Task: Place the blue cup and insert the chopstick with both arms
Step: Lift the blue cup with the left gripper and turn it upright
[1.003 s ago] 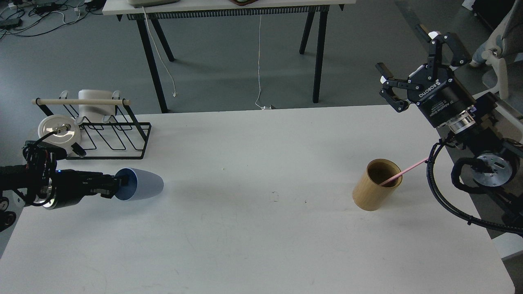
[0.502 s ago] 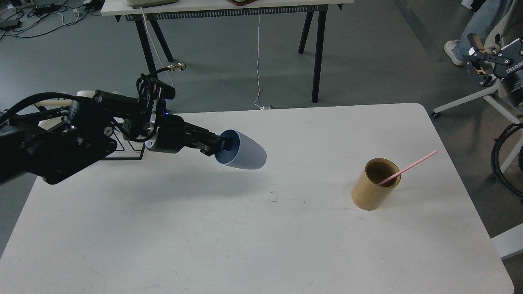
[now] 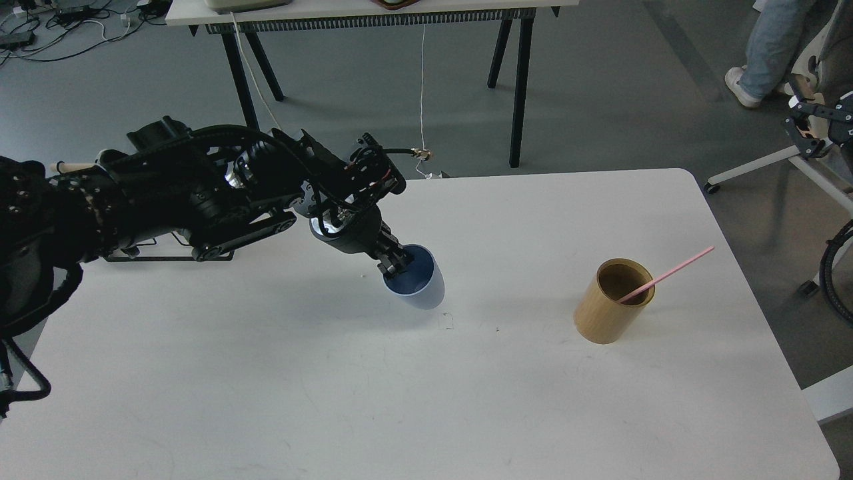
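Pale-blue cup (image 3: 421, 283) tilted near table centre; pink chopstick (image 3: 666, 274) leaning, well apart.

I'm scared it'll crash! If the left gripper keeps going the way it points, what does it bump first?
Probably the white table. The left gripper points down and right, holding the blue cup by its rim, so the cup's base likely touches first. Depth is unclear.

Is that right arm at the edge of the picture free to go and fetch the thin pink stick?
Probably yes. The thin pink stick leans out of the tan wooden cylinder holder toward that side, with nothing around it; the right gripper is far off, though.
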You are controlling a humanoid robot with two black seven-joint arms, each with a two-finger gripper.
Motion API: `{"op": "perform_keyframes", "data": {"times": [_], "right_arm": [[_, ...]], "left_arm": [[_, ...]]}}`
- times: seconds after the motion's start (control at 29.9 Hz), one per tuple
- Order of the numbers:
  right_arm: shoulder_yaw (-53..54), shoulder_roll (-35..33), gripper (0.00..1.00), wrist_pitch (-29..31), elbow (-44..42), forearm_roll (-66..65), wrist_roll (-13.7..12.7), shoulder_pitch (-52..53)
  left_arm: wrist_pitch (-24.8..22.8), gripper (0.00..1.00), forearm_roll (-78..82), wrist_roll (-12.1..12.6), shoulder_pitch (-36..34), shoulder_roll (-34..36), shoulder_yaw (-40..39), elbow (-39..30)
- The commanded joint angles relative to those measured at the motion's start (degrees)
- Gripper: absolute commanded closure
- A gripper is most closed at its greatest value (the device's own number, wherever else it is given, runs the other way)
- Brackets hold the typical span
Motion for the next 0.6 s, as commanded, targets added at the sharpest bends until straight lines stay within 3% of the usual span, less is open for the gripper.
{"op": "perform_keyframes", "data": {"times": [0.0,0.3,0.57], "right_arm": [[-0.01,0.00,0.00,0.00,-0.04,-0.02,0.00,-0.56],[0.08,-0.61,0.00,0.00,-0.75,-0.02,0.00,-1.17],[-0.01,-0.61,0.00,0.00,-0.83,-0.02,0.00,-1.26]], "left_arm": [[0.00,0.95,0.01,0.00,-1.78,-5.73,2.21,2.57],[0.00,0.94,0.01,0.00,-1.25,-6.63,7.31,10.57],[0.00,0.93,-0.08,0.00,-0.81,-6.63,8.63,8.82]]}}
